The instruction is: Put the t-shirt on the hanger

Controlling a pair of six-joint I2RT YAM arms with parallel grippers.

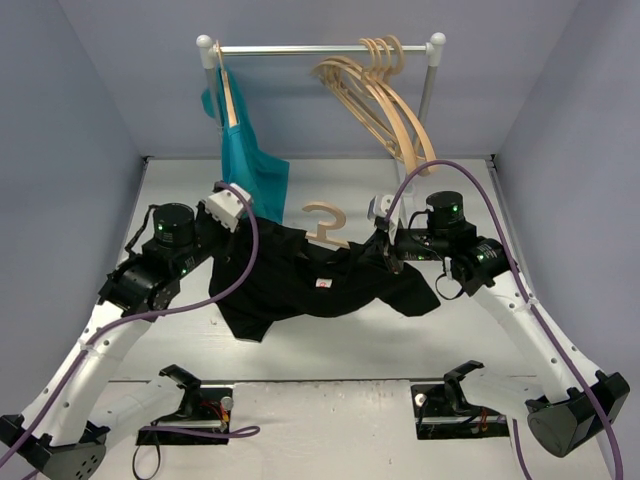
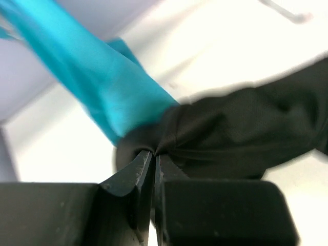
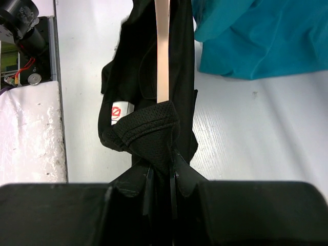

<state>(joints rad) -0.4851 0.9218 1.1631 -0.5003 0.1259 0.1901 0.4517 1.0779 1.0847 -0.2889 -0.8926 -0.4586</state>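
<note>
The black t-shirt [image 1: 300, 285] hangs stretched between my two grippers above the table, its white label [image 1: 324, 283] showing at the neck. The beige wooden hanger's hook [image 1: 326, 222] sticks up behind the collar, and its arms are partly hidden inside the cloth. In the right wrist view one hanger arm [image 3: 162, 51] runs along the shirt [image 3: 148, 128]. My left gripper [image 1: 245, 228] is shut on the shirt's left shoulder [image 2: 241, 128]. My right gripper [image 1: 386, 250] is shut on a bunched fold of the right shoulder [image 3: 166, 166].
A teal garment [image 1: 250, 165] hangs on a hanger at the left end of the rack rail [image 1: 320, 48], close behind my left gripper. Several spare wooden hangers [image 1: 385, 100] hang at the right end. Grey walls close in both sides.
</note>
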